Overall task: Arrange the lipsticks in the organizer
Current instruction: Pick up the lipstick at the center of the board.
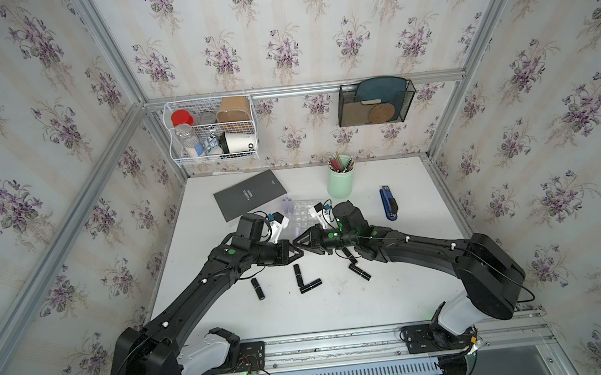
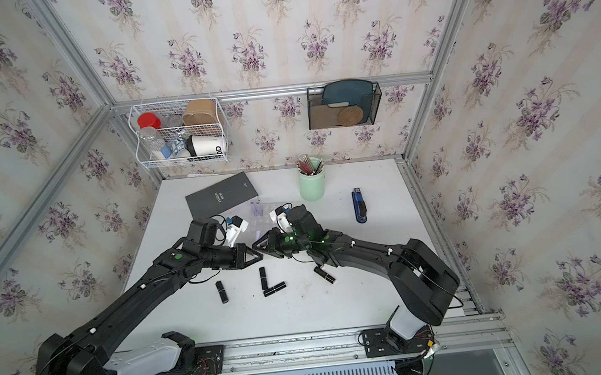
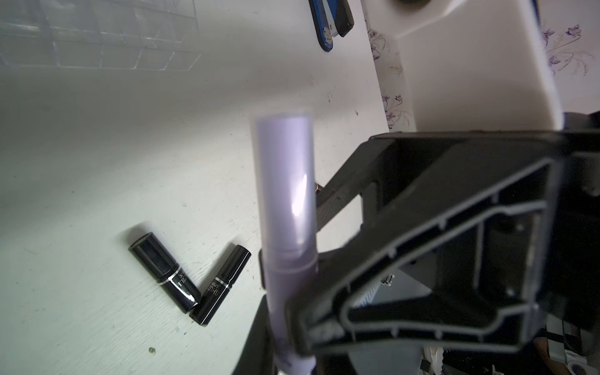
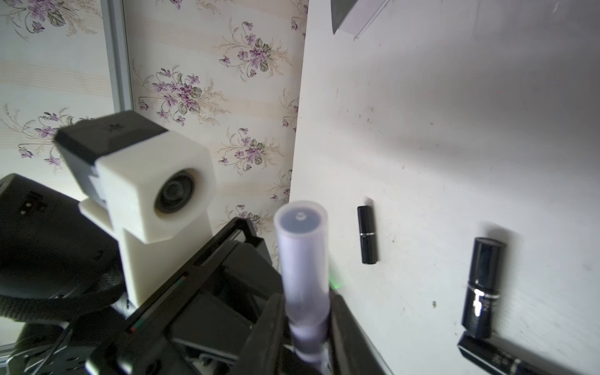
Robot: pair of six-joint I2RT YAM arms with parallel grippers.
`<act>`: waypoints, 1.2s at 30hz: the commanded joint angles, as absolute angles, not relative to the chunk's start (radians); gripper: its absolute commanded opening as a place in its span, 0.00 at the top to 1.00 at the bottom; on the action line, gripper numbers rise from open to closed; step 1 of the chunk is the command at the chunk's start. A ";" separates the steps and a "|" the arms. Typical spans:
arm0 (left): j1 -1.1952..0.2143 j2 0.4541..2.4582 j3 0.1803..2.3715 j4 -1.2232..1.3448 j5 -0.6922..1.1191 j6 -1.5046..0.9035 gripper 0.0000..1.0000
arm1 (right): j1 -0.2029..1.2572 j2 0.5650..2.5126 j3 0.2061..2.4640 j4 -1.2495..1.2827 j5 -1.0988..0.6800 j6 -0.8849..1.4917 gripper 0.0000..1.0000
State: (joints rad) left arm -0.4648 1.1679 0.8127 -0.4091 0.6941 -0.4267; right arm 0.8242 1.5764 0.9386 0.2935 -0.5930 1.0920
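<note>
I stand in what appears to be a mock-domestic test cell: floral wallpaper [image 1: 278, 31] on aluminium framing [image 1: 301, 89], wire basket [image 1: 214, 158] and mesh rack [image 1: 350, 115] hung above a white table [image 1: 339, 311].

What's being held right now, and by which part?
A lilac lipstick, gripped near one end: the left gripper is shut there; the right gripper flanks the same end, grip unclear.

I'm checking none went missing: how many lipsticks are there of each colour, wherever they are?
Black lipsticks: 5, on the table, one partly under the right arm
Lilac lipsticks: 3, two in the organizer, one in the left gripper
Total: 8
</note>
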 commanded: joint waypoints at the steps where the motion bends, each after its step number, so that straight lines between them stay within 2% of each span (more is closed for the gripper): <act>1: -0.465 1.162 0.824 -0.412 0.658 -0.343 1.00 | 0.788 1.564 0.957 0.297 -0.639 1.085 0.53; 4: -0.467 1.139 0.819 -0.410 0.639 -0.303 1.00 | 0.741 1.552 0.999 0.186 -0.638 1.025 0.46; 8: -0.473 1.141 0.831 -0.412 0.653 -0.278 1.00 | 0.735 1.575 1.086 0.048 -0.627 0.945 0.48; 19: -0.483 1.153 0.857 -0.433 0.666 -0.258 1.00 | 0.735 1.640 1.151 -0.011 -0.613 0.908 0.69; 24: -0.483 1.162 0.881 -0.458 0.616 -0.246 1.00 | 0.729 1.656 1.162 0.025 -0.620 0.937 0.81; 29: -0.459 1.149 0.947 -0.545 0.432 -0.310 0.51 | 0.657 1.663 1.166 0.212 -0.535 1.028 0.85; 30: -0.435 1.140 0.958 -0.556 0.415 -0.324 0.46 | 0.642 1.669 1.174 0.232 -0.477 1.026 0.86; 34: -0.285 1.134 0.987 -0.607 0.314 -0.412 0.45 | 0.660 1.722 1.249 0.218 -0.121 0.868 0.89; 36: -0.214 1.152 0.982 -0.617 0.320 -0.441 0.45 | 0.706 1.772 1.309 0.201 0.078 0.738 0.89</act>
